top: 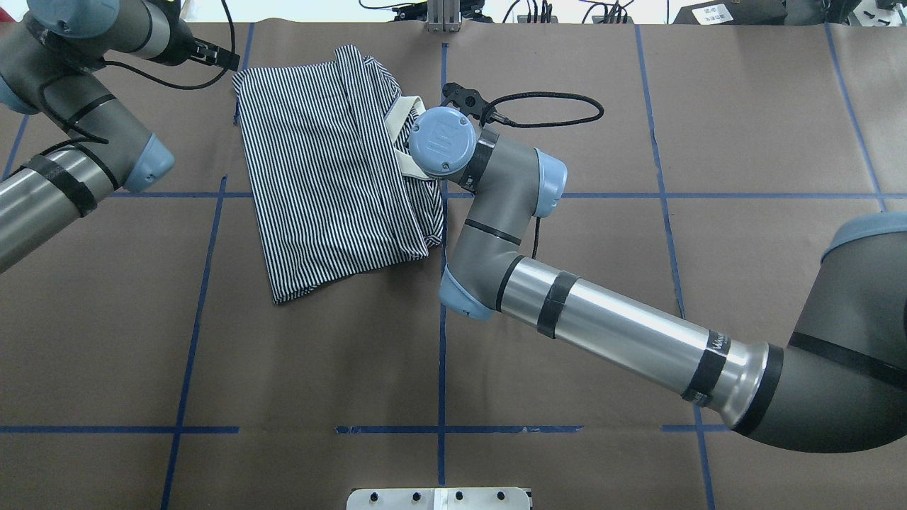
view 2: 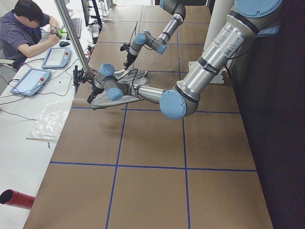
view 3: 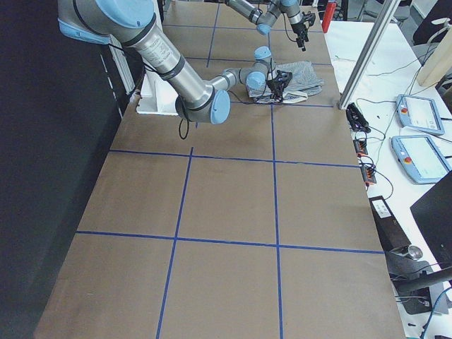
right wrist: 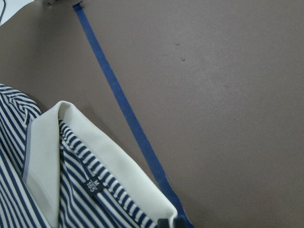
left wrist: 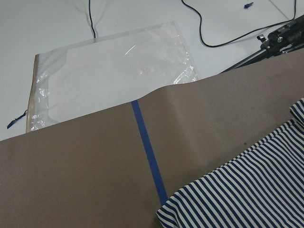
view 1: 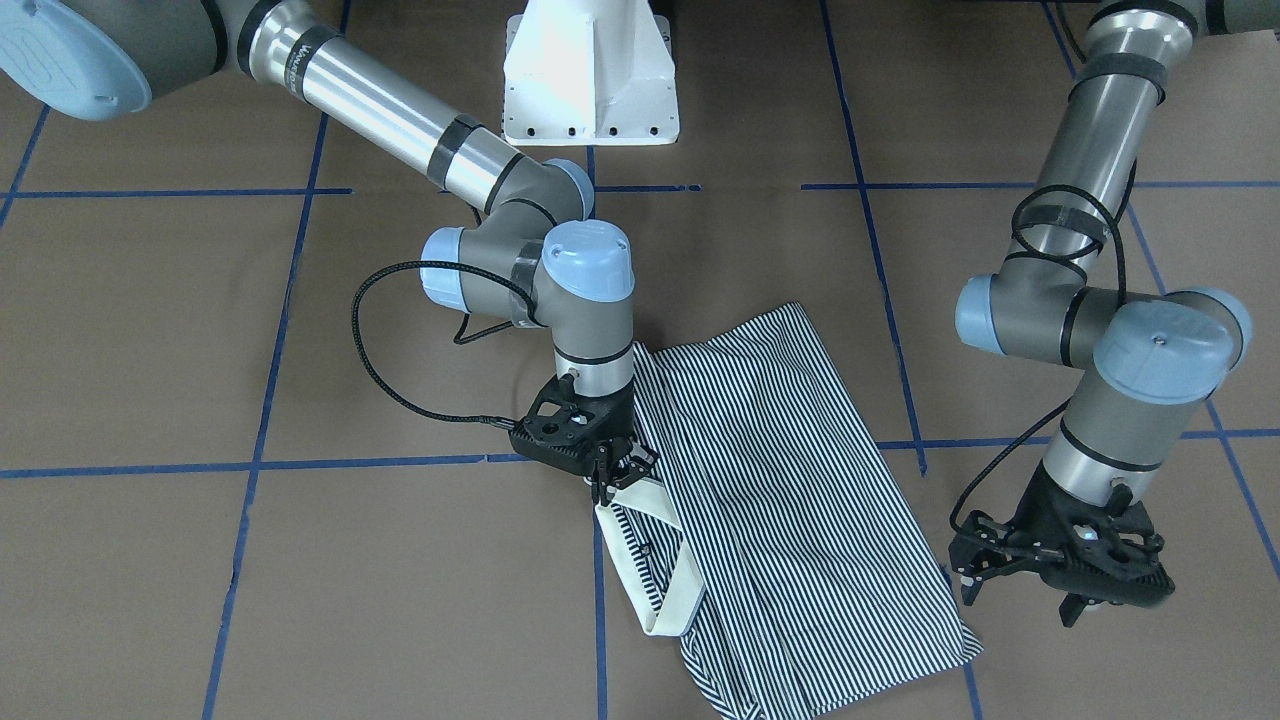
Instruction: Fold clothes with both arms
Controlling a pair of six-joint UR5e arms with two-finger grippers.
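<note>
**Front-facing view.** I see the polo shirt (view 1: 790, 470) lying flat on the brown-papered table (view 1: 150, 330), in front of the white pedestal (view 1: 590, 80). The right gripper (view 1: 622, 475) is down at the shirt's neck end. Its fingers are drawn close together on the tip of the cream collar (view 1: 668, 570), so I read it as pinching the collar. The left gripper (view 1: 1018, 598) hangs just beside the shirt's corner, fingers spread wide, grasping nothing.

**Overhead view.** The shirt sits left of the centre tape line (top: 441, 354), in the far half of the table. The right arm's wrist covers part of the collar. The left gripper is near the shirt's far left corner.

**Left side view.** Both arms reach to the shirt at the table's operator-side edge. A person (view 2: 26, 28) sits at the adjoining white desk, near two teach pendants (view 2: 28, 82).

**Right side view.** The shirt shows small, at the far end.

**Left wrist view.** A striped corner fills the lower right. A clear plastic bag (left wrist: 109, 71) lies on the white desk beyond the paper.

**Right wrist view.** The collar lies open, showing a size label (right wrist: 92, 184). Dark fingertips (right wrist: 164, 223) meet the collar's edge at the bottom of the frame.
</note>
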